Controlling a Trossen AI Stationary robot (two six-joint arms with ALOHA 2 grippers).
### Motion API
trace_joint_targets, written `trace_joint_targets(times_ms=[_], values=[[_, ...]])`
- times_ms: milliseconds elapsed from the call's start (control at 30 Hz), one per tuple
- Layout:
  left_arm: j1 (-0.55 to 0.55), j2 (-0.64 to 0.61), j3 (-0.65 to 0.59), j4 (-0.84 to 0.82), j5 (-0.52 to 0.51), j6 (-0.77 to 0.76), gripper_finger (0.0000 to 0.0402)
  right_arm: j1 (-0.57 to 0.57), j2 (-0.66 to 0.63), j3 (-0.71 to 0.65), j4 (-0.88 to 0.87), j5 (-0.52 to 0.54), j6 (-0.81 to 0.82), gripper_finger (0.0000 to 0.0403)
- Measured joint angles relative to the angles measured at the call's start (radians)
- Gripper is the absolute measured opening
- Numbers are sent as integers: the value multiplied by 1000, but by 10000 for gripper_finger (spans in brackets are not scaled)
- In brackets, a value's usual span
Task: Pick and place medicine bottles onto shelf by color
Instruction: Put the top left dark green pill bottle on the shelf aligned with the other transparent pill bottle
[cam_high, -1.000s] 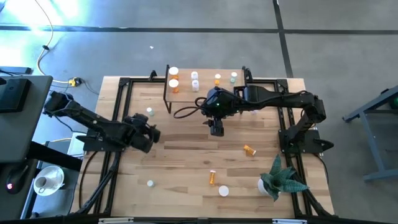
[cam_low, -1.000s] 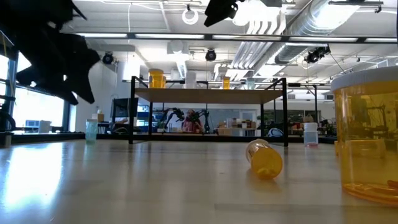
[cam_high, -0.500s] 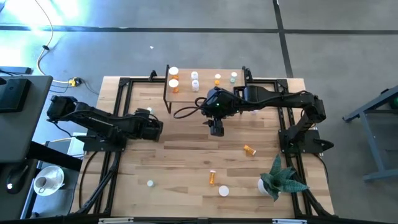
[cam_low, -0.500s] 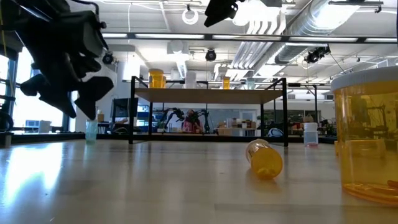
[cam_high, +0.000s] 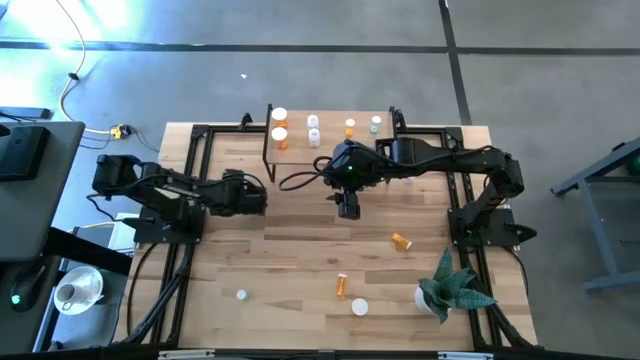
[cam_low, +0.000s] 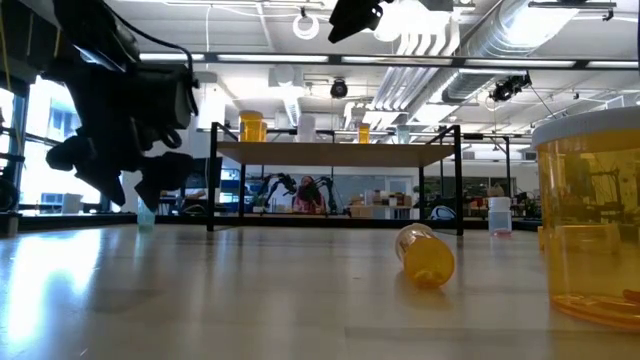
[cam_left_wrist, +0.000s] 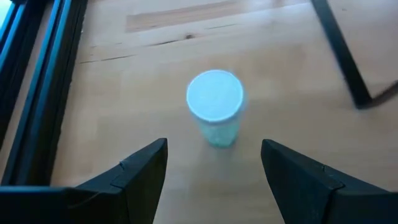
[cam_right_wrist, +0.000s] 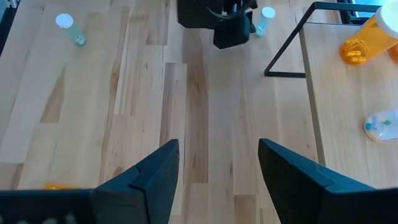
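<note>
A pale green bottle (cam_left_wrist: 215, 106) with a white cap stands upright on the table near the shelf's left legs. My left gripper (cam_left_wrist: 213, 150) is open just short of it, a finger on either side, touching nothing. It shows dark in the low view (cam_low: 135, 150) and in the high view (cam_high: 250, 194). My right gripper (cam_high: 347, 206) hangs open and empty in front of the shelf (cam_high: 330, 140). The shelf holds orange (cam_high: 279, 117), clear (cam_high: 313, 122) and green (cam_high: 375, 124) bottles.
An orange bottle (cam_high: 400, 241) lies on its side at the right. Another orange bottle (cam_high: 342, 285), a white-capped one (cam_high: 359, 307) and a small pale one (cam_high: 241, 294) are near the front edge. A green spiky plant (cam_high: 448, 285) stands at the front right.
My left gripper has moved toward the table's far edge and a little right, coming down toward the pale green bottle beside the shelf's left legs. The bottle has stayed in place.
</note>
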Motion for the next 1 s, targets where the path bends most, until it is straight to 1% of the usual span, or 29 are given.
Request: trace_joint_targets(times_ms=[267, 400, 567, 667, 1000], values=[[76, 72, 0, 142, -3, 135, 250, 0, 0, 0, 1, 1, 0, 211], [113, 102, 0, 147, 11, 168, 250, 0, 0, 0, 1, 1, 0, 211], [133, 125, 0, 151, 14, 180, 247, 0, 0, 0, 1, 1, 0, 211], [133, 127, -1, 154, 21, 212, 232, 0, 0, 0, 1, 1, 0, 211], [133, 127, -1, 154, 41, 246, 160, 0, 0, 0, 1, 2, 0, 211]])
